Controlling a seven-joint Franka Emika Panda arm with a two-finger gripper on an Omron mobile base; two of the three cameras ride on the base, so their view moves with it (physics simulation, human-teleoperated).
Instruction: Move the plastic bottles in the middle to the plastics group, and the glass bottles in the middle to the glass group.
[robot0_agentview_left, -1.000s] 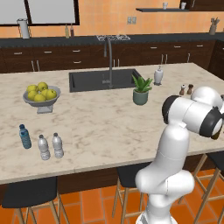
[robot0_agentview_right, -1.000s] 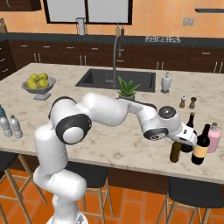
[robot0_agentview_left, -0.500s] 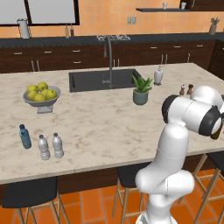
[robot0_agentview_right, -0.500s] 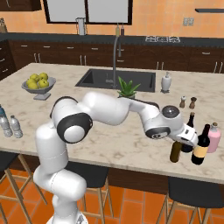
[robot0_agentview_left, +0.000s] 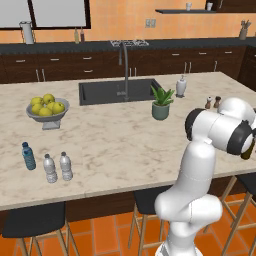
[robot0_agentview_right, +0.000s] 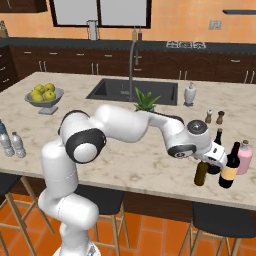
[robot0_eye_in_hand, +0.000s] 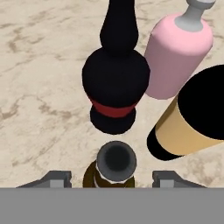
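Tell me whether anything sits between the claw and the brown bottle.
Nothing visible does. In the hand view the claw straddles the brown bottle, its dark cap directly between the open fingers. The red-banded bottle and the yellow-labelled wine bottle stand just beyond it, not in between.

Bottles crowd the island (robot0_agentview_right: 125, 165) near its front right corner: brown bottle (robot0_agentview_right: 201, 173), red-banded bottle (robot0_agentview_right: 216, 152), wine bottle (robot0_agentview_right: 229, 167) and pink bottle (robot0_agentview_right: 244, 157) stand close together, narrow gaps between. Along the front edge leftward, open marble gives free passage.
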